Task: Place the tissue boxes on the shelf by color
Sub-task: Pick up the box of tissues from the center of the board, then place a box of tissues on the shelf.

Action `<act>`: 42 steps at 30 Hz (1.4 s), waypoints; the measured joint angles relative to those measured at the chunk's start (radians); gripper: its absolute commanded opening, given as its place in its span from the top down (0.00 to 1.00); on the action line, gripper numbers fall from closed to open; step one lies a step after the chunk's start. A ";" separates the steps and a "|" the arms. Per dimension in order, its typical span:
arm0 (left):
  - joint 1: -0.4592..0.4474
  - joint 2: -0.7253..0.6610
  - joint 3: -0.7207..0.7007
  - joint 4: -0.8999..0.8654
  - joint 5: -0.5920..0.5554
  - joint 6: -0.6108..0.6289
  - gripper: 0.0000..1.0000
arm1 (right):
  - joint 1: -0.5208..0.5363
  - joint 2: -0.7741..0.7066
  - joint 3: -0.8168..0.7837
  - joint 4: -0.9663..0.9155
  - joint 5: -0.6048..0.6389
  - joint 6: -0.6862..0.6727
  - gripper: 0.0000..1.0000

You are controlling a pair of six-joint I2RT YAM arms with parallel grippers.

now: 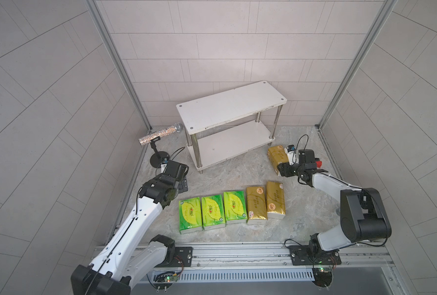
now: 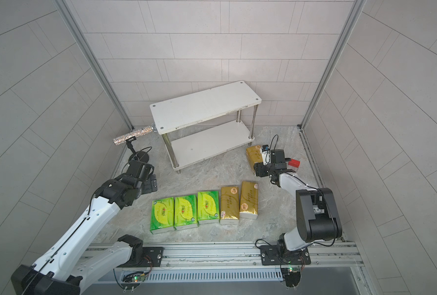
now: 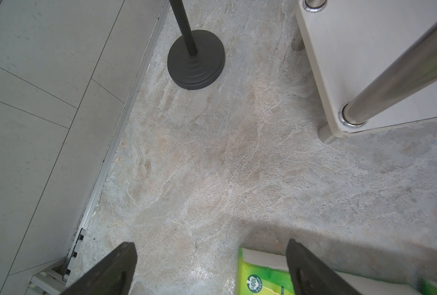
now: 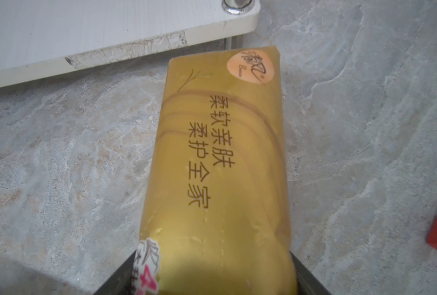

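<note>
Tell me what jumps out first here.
A neat row of three bright green soft tissue packs and two shiny gold ones lies front-centre on the marbled table. The right gripper grips a third gold pack beside the white two-tier chrome-legged shelf, whose boards are bare.

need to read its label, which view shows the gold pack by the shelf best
Right wrist view: the gold pack fills the frame, print legible. In both top views it is small and partly hidden. Left wrist view misses it.
</note>
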 measured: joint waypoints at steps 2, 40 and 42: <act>0.000 0.008 0.000 0.000 0.000 0.000 0.00 | 0.000 -0.006 0.019 -0.016 -0.010 -0.008 0.24; 0.000 0.193 0.048 0.021 0.053 -0.016 0.00 | 0.144 0.388 0.569 -0.017 -0.142 0.016 0.23; 0.000 0.194 0.048 0.021 0.053 -0.019 0.00 | 0.144 0.412 0.597 -0.016 -0.138 0.016 0.23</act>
